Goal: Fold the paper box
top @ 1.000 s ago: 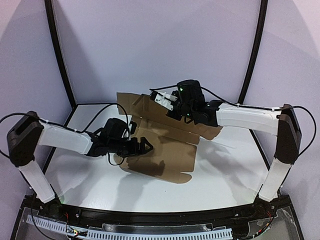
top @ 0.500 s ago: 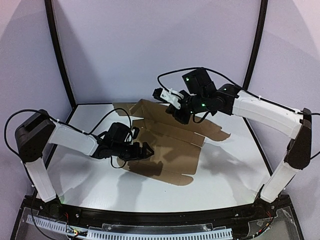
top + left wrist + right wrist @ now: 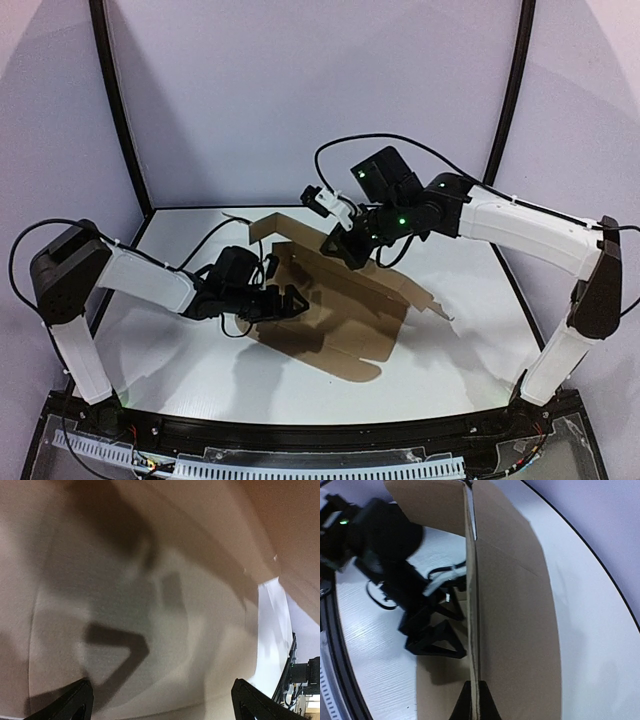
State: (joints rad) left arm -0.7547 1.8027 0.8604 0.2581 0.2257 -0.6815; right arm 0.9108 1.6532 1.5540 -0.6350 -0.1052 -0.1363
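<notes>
Left tool [image 3: 288,301] wide open, right tool [image 3: 336,247] shut.

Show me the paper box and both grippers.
paper box [image 3: 345,325], top external view, flat near panel.
left gripper [image 3: 290,305], top external view, midway between its open fingertips.
right gripper [image 3: 472,700], right wrist view, between fingertips pinching the raised flap's edge.

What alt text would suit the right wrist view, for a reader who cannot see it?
A plain brown cardboard paper box has one panel raised edge-on, pinched at the bottom by the right gripper's shut fingers. Beside it, the left gripper is open over the white table.
</notes>
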